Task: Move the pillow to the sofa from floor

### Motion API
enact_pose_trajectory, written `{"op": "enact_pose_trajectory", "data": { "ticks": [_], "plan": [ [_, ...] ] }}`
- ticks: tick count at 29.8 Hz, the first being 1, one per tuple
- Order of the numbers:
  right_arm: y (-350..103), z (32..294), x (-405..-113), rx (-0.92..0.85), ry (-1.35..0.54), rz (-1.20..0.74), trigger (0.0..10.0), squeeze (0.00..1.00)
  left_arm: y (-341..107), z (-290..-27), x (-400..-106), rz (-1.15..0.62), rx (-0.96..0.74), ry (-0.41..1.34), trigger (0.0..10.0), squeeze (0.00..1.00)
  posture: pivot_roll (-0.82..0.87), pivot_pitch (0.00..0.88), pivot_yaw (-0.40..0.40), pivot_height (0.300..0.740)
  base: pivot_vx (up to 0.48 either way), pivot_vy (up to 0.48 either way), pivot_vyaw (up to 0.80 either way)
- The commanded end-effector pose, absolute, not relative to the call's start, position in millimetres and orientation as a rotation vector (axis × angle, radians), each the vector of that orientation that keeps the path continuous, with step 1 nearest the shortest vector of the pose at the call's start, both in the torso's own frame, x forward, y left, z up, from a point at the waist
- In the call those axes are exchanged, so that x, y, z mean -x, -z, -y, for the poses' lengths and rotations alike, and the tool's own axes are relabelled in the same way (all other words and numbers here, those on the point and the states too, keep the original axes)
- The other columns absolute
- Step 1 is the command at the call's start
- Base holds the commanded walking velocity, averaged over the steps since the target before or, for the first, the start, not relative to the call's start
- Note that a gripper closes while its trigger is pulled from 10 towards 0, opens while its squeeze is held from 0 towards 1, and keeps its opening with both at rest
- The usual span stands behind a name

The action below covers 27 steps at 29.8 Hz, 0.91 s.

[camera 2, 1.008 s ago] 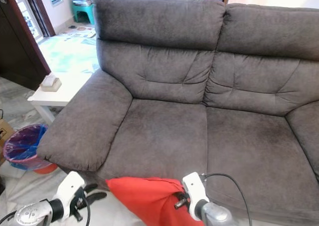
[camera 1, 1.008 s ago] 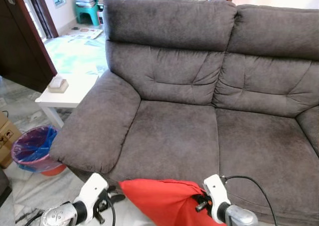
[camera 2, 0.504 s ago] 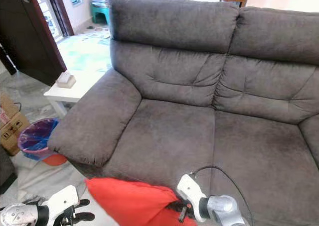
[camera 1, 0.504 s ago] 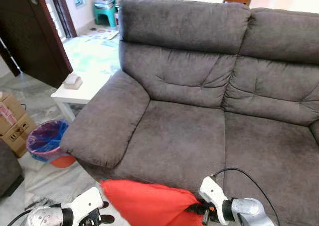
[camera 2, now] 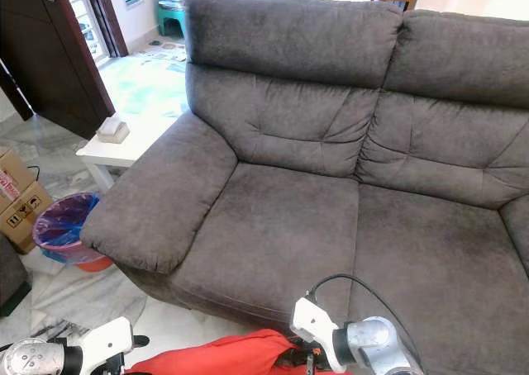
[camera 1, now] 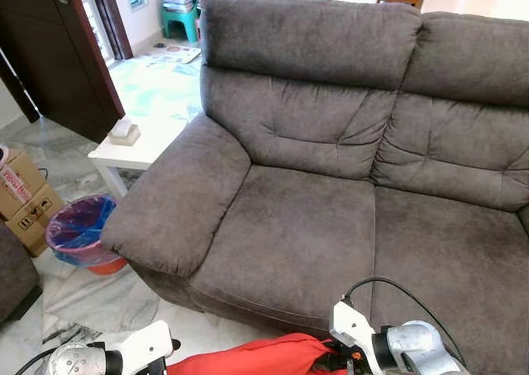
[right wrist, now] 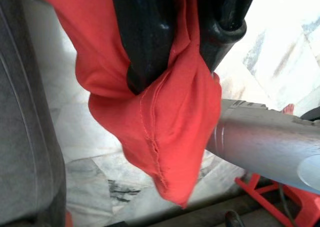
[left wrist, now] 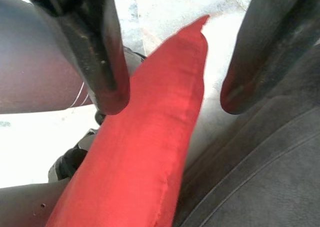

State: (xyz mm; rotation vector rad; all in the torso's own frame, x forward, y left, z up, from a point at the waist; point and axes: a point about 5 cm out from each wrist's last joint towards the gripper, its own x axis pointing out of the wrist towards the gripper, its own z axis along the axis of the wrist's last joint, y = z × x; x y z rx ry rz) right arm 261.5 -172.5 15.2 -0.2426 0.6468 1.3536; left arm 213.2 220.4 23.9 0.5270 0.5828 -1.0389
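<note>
Though already off the floor, the red pillow [camera 1: 256, 358] hangs at six o'clock, pinched by the right gripper [right wrist: 175, 42]; the left gripper [left wrist: 170, 92] stands open beside it. The sofa [camera 1: 289, 234] seat at twelve waits.

A white table [camera 1: 140, 140] bears a small box [camera 1: 124, 130]. Beside it on the marble floor [camera 1: 78, 296] stand a lined bin [camera 1: 76, 234] and cartons [camera 1: 23, 206].

Bright daylight w/ window glare top-left; wrist views slightly blurred.
</note>
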Motion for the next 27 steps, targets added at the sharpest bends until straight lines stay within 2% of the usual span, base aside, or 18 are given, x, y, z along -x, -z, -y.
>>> {"op": "enact_pose_trajectory", "data": {
  "ticks": [1,27],
  "plan": [
    [-34,163,-273,0.232,-1.399,-0.511,10.0,0.00,-21,-220,-211,-0.600,-0.524,1.069,10.0,1.00,0.13,0.086,0.026,0.740,0.000,0.000,0.00],
    [-57,164,-271,0.193,-1.530,-0.436,10.0,0.00,-9,-229,-206,-0.668,-0.602,1.162,10.0,1.00,0.12,0.092,0.019,0.740,0.000,0.000,0.00]
  ]
}}
